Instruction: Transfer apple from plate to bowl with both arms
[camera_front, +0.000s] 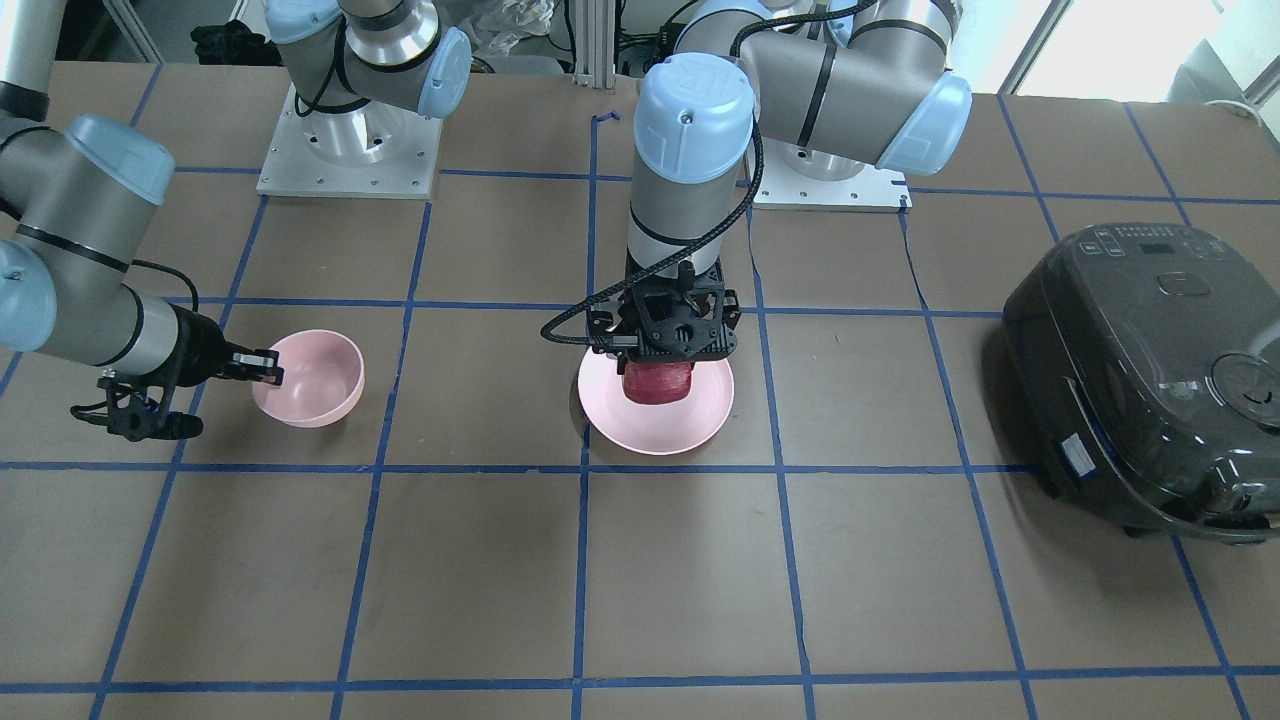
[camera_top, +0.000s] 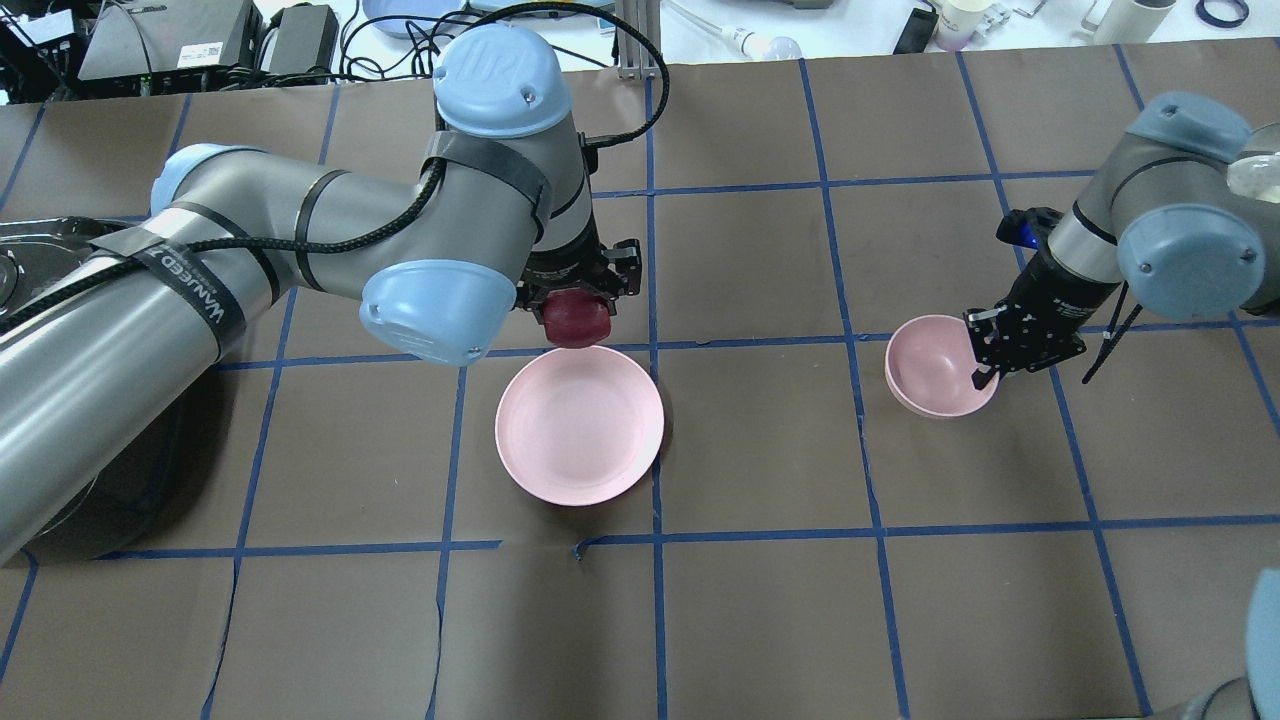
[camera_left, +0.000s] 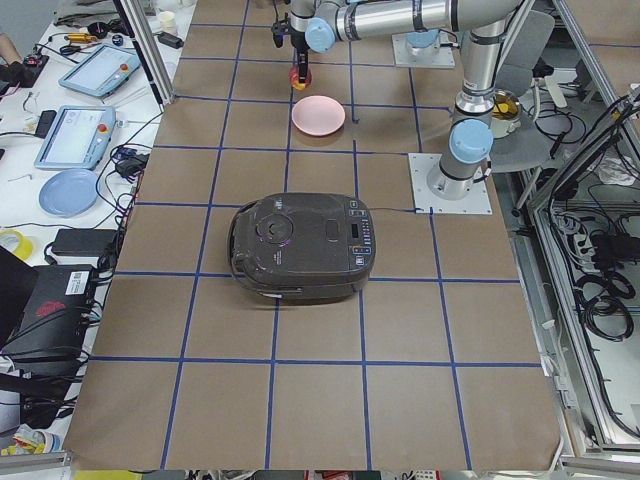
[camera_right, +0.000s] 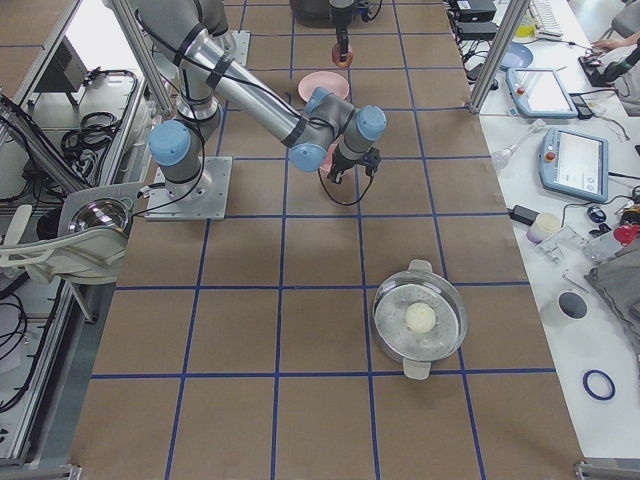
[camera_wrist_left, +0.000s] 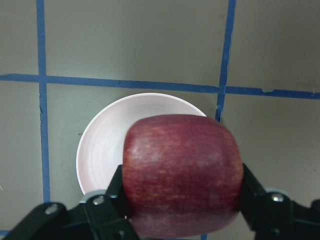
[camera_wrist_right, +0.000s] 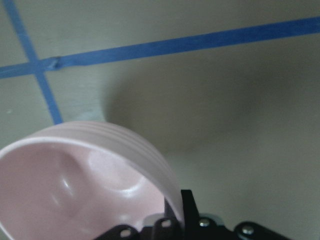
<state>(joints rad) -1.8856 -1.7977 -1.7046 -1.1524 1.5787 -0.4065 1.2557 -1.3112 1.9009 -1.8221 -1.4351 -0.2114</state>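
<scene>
Now left tool (camera_top: 582, 283) clamped on apple (camera_top: 577, 318), raised above plate (camera_top: 580, 430); right tool (camera_top: 985, 375) pinches rim of bowl (camera_top: 930, 375), well apart from plate. Hold squeeze steady, carry level, release low over bowl.

The silver-grey left arm (camera_top: 300, 240) reaches over the middle of the surface (camera_top: 770, 450), the black two-finger left hand (camera_top: 578, 305) pointing straight down, clamped on a small dark red apple (camera_wrist_left: 182, 175). The right hand (camera_top: 987, 372) slants down, pinching the rim of the small pale pink bowl (camera_top: 930, 375).
</scene>
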